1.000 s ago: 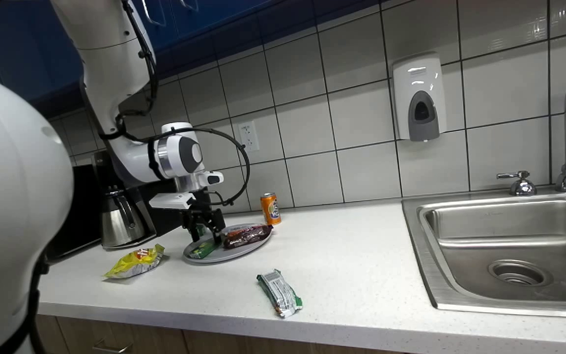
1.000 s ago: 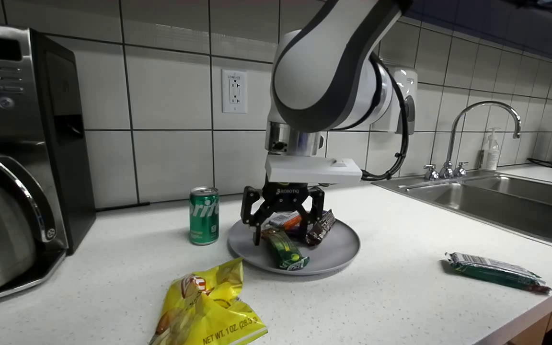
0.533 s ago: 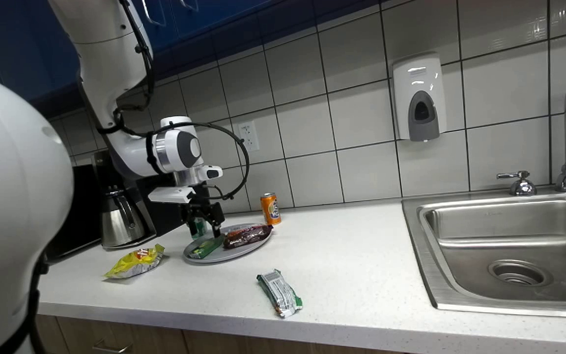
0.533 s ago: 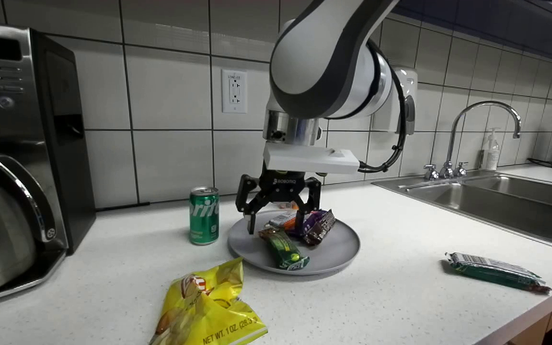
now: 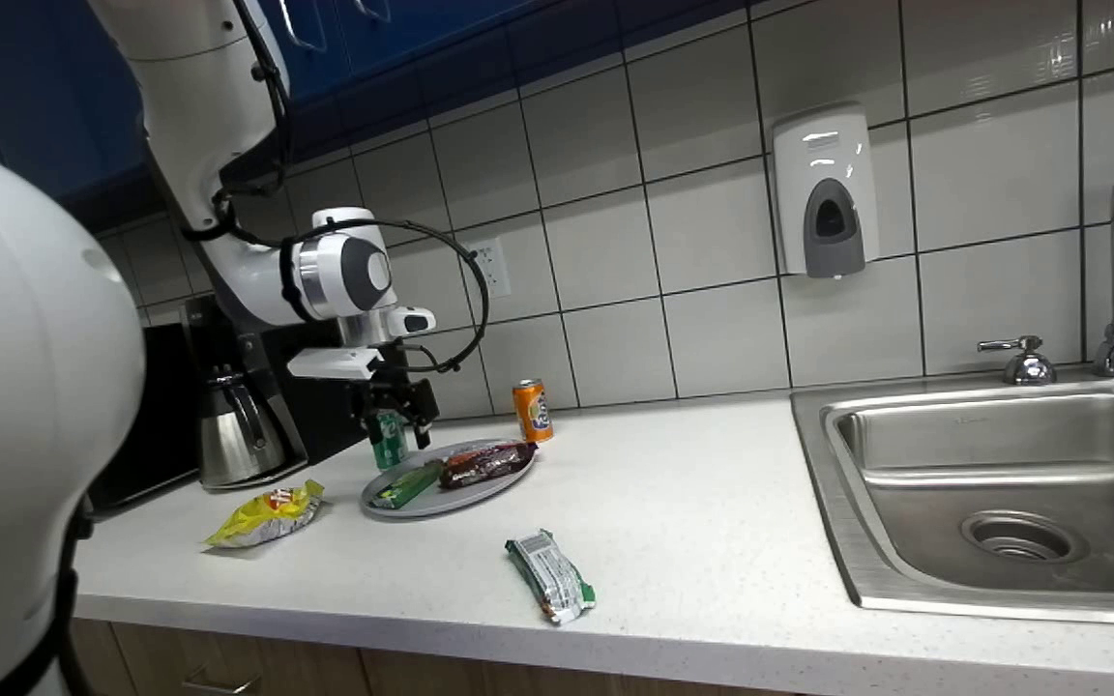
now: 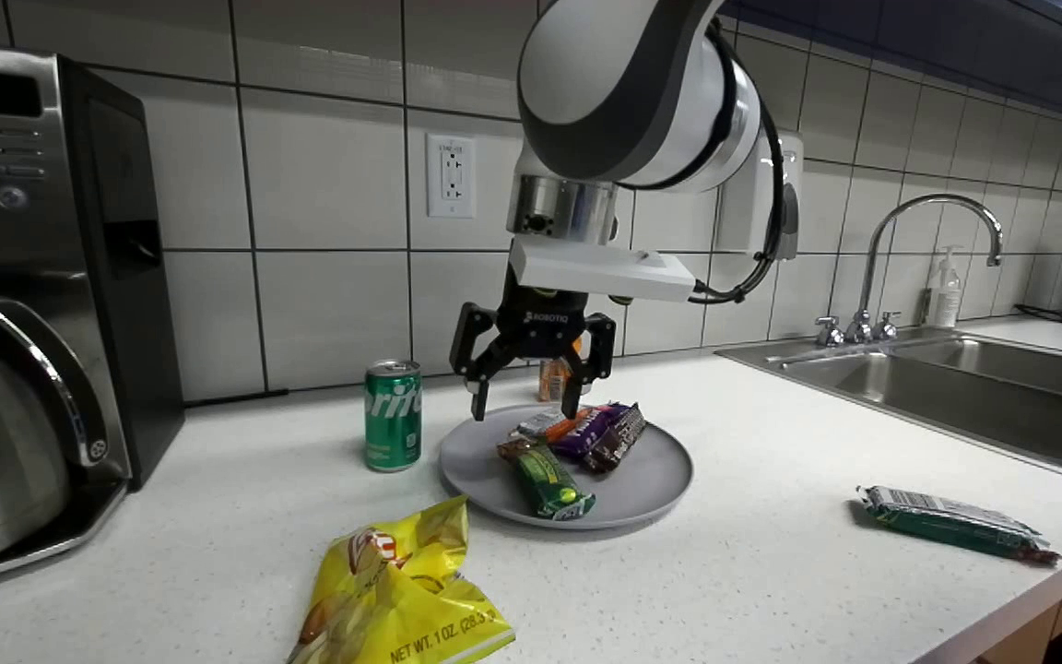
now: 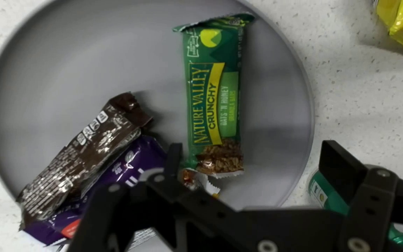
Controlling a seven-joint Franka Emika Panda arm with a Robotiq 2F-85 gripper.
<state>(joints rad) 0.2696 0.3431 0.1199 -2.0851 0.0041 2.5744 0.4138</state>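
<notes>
Nature Valley Crunchy granola bar lies label-up on a gray plate beside brown and purple wrapped bars, below a black gripper spread wide and holding nothing, the step looking like a finished release, the next move seeming to call for unhurried clearance above the plate.

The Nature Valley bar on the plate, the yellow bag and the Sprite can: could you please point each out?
Nature Valley bar (image 7: 213, 96): in the wrist view, on its printed front.
Yellow bag (image 6: 405, 590): in an exterior view, on its printed face.
Sprite can (image 6: 393, 420): in an exterior view, on its side.
</notes>
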